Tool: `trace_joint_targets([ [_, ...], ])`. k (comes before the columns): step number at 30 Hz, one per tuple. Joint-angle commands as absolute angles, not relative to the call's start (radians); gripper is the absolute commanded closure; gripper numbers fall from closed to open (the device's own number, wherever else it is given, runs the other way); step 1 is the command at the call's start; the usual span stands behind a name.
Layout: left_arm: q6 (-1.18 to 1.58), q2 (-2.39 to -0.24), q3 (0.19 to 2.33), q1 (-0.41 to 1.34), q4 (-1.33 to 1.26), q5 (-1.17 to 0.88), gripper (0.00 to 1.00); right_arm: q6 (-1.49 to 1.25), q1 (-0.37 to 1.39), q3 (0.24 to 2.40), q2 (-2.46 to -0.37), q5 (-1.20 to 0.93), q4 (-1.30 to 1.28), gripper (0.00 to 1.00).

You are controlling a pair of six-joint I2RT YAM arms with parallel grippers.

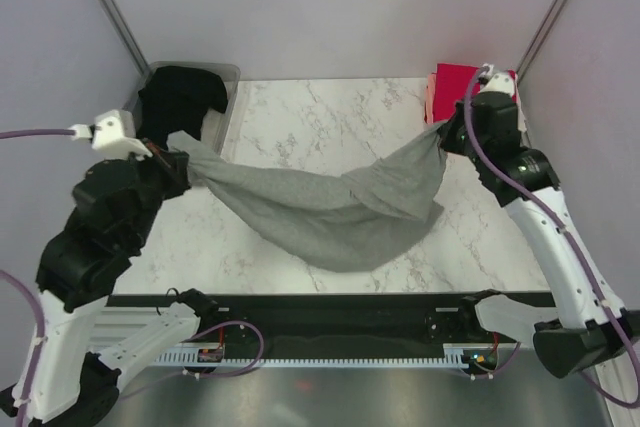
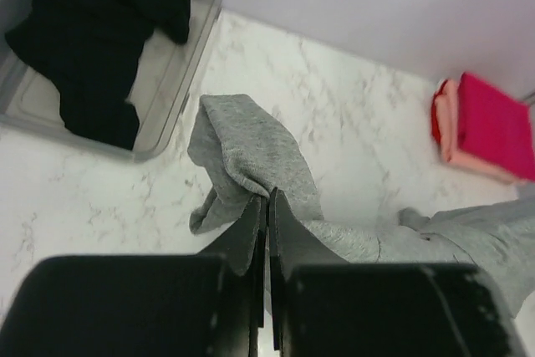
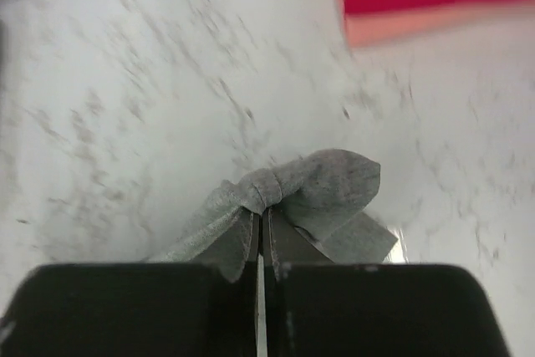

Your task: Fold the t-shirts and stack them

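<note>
Your marble table (image 1: 330, 112) bears a clear plastic bin (image 1: 229, 105) just beyond the left gripper (image 1: 185, 169) and folded red and salmon-pink t-shirts (image 1: 455, 82) just ahead of the right gripper (image 1: 447, 132); whether the grey t-shirt (image 1: 330, 217) between them touches it is unclear.

Slung t-shirt (image 1: 330, 212) between left gripper (image 1: 185, 169) and right gripper (image 1: 445, 132), sagging over table (image 1: 320, 117) centre. Far left, bin (image 1: 228, 97) holding another t-shirt (image 1: 180, 97). Far right, folded stack (image 1: 452, 82).
</note>
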State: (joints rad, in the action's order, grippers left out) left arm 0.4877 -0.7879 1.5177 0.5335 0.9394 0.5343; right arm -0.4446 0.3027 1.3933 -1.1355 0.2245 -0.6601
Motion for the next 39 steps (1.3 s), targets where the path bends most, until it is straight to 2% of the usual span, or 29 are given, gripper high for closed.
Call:
trace_joint_targets([
  [1, 0.54, -0.733, 1.335, 0.531, 0.921, 0.45, 0.98, -0.514, 0.276, 1.185, -1.181, 0.262, -0.729, 0.99],
  [4, 0.557, -0.678, 1.172, 0.531, 0.9, 0.405, 0.98, -0.538, 0.197, 1.067, -1.235, 0.201, -0.719, 0.27],
  [6, 0.564, -0.649, 1.089, 0.531, 0.903, 0.393, 0.98, -0.526, 0.181, 1.033, -1.235, 0.152, -0.712, 0.08],
  [8, 0.575, -0.609, 1.028, 0.531, 0.902, 0.371, 0.98, -0.529, 0.179, 0.965, -1.195, 0.071, -0.678, 0.03],
  [11, 0.578, -0.586, 0.965, 0.531, 0.903, 0.353, 0.98, -0.567, 0.208, 0.835, -1.079, 0.002, -0.638, 0.02],
  [15, 0.591, -0.561, 0.899, 0.531, 0.902, 0.351, 0.98, -0.699, 0.398, 0.654, -0.967, -0.061, -0.554, 0.06],
  [16, 0.601, -0.549, 0.879, 0.531, 0.899, 0.359, 0.98, -0.75, 0.47, 0.587, -0.936, -0.063, -0.502, 0.1],
  [20, 0.614, -0.522, 0.854, 0.531, 0.887, 0.357, 0.98, -0.819, 0.541, 0.486, -0.942, -0.038, -0.433, 0.23],
  [26, 0.623, -0.494, 0.841, 0.531, 0.884, 0.36, 0.98, -0.802, 0.56, 0.48, -1.035, -0.032, -0.354, 0.43],
  [29, 0.626, -0.474, 0.828, 0.531, 0.881, 0.365, 0.98, -0.785, 0.563, 0.506, -1.078, -0.028, -0.351, 0.49],
  [34, 0.632, -0.443, 0.801, 0.531, 0.867, 0.376, 0.98, -0.79, 0.574, 0.512, -1.103, -0.017, -0.348, 0.5],
  [39, 0.626, -0.425, 0.788, 0.532, 0.861, 0.39, 0.98, -0.796, 0.586, 0.496, -1.112, -0.011, -0.336, 0.58],
])
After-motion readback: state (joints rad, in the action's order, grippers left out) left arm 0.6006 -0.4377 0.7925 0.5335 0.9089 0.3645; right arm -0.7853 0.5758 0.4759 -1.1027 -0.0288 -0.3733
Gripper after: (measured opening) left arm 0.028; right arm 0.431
